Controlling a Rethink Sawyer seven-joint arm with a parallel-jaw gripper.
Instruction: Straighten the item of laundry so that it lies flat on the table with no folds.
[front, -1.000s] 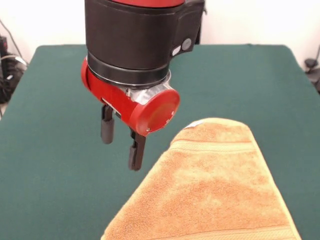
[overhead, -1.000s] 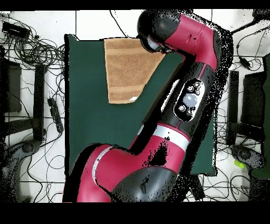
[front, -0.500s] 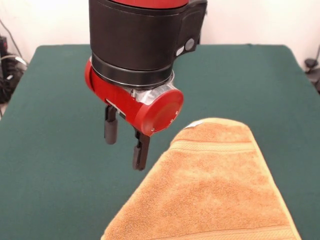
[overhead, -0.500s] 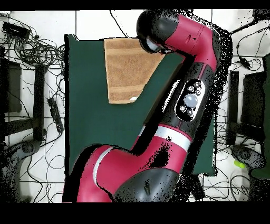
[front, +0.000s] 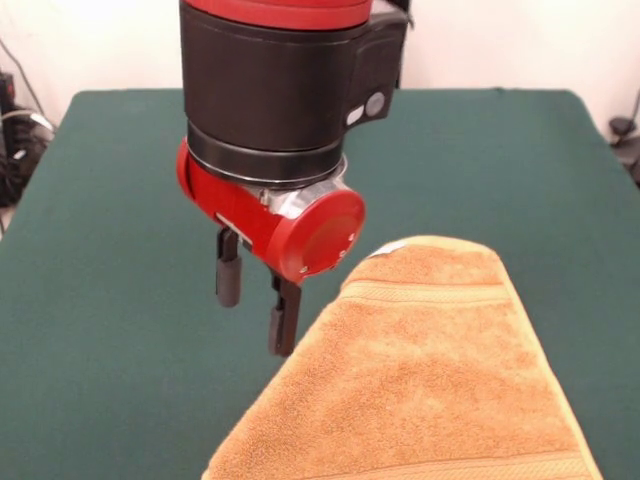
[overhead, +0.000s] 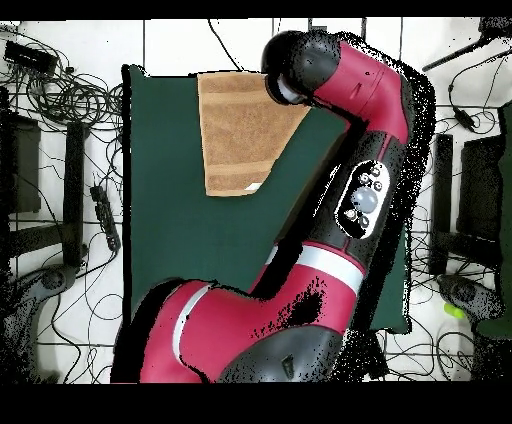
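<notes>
Front view: red and black arm (front: 275, 110) comes down over the table (front: 110, 330), dark green cloth. Tool (front: 256, 301) hangs under the red wrist cap, two dark fingers (front: 229, 281) pointing down with a clear gap between them, nothing in the gap, so it stands open and empty. Finger tip on the picture's right sits just beside the towel's slanted left edge; contact can't be told from here. Towel (front: 420, 390), orange-tan terry, lies in the picture's lower right and runs off the bottom edge. Its left side is folded in on a diagonal, so the shape tapers toward a rounded top. One woven stripe band crosses near the top, another near the bottom edge. Small white tag (front: 388, 247) shows at the top left corner of the towel. Overhead view: towel (overhead: 240, 120) lies against the top edge of the table (overhead: 170, 240), left of the arm's head. Right side of the towel cut on a diagonal, partly hidden by the arm (overhead: 340, 90). White tag spot (overhead: 255, 187) at its lower edge. Tool itself hidden under the arm here. Cables (overhead: 60, 90) cover the floor around the table.
</notes>
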